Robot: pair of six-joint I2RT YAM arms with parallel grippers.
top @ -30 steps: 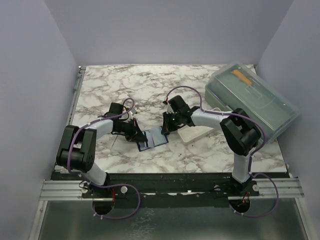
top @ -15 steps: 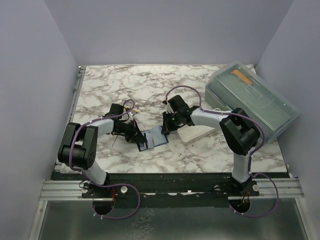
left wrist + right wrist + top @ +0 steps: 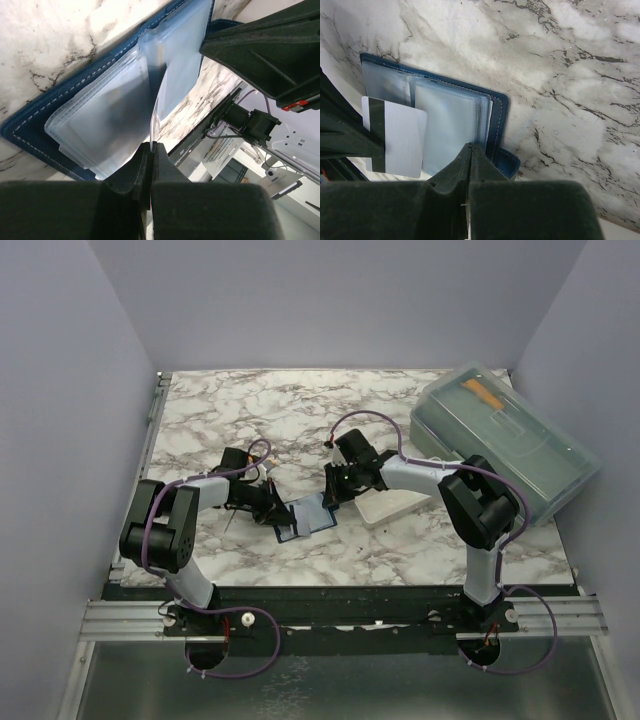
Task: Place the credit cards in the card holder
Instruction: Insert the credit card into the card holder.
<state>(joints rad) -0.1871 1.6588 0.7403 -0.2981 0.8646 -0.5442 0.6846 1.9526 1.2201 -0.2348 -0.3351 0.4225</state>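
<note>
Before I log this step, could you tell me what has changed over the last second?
The left arm's elbow has swung a little towards the table's middle; nothing was taken hold of or let go. The left gripper stays shut on the pale card, the right gripper on the open card holder, which has not moved.

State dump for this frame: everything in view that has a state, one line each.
card holder: open and lying flat, clear sleeves fanned.
pale card: pinched by the left claw, over the sleeves; cannot tell if it is pocketed.
left claw: shut on the pale card.
right claw: shut on a sleeve edge of the card holder.
plastic box: lid on, tilted.
</note>
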